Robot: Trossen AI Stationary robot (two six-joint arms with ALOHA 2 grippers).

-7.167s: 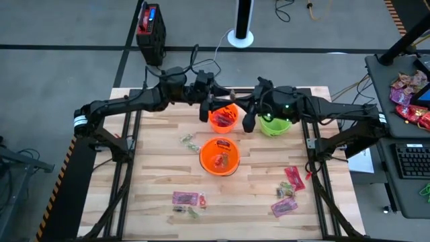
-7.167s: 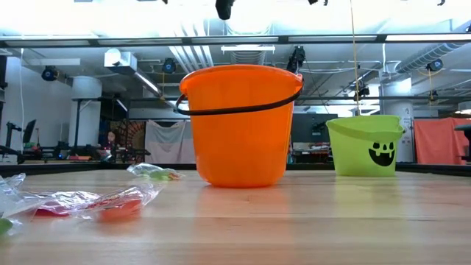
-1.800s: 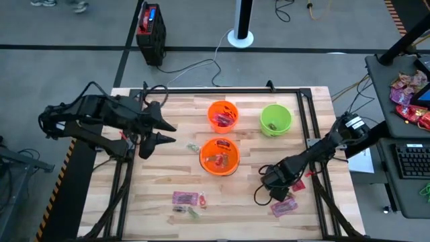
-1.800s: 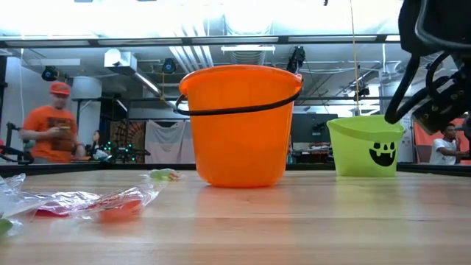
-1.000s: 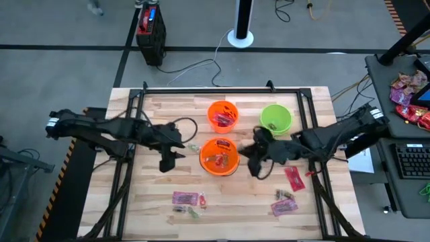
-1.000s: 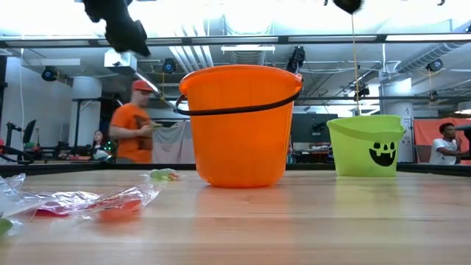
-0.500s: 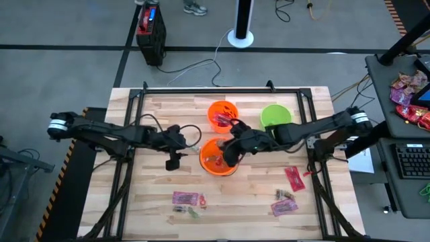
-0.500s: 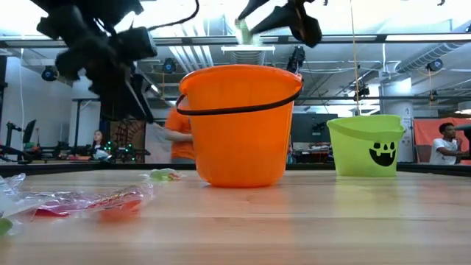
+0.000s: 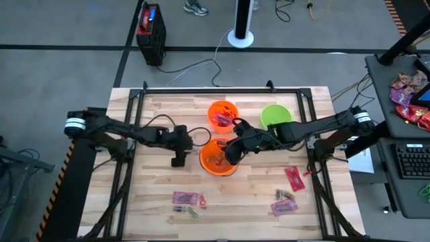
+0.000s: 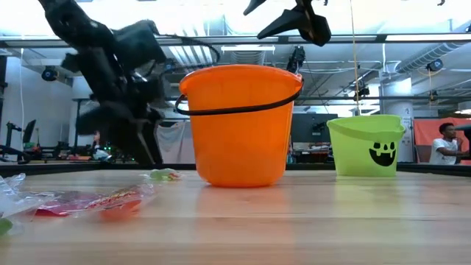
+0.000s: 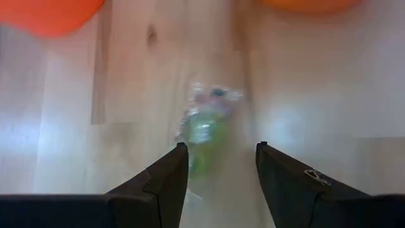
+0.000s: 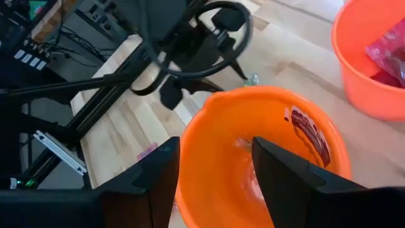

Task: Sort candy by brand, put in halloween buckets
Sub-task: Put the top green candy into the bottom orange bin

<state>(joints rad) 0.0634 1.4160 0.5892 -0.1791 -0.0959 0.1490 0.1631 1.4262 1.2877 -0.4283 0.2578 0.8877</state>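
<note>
The right gripper was held over the near orange bucket, its fingers spread apart and empty, red packets lying inside. The left gripper was lowered beside that bucket, fingers parted around a green-and-clear wrapped candy on the table, not gripped.

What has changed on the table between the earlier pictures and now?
The right claw carried a piece from the table's right side to above the near orange bucket and now stands open there, with nothing between its fingers. The left claw, open, swung in from the left and hangs over a green candy. The three buckets and the remaining packets stayed put.
</note>
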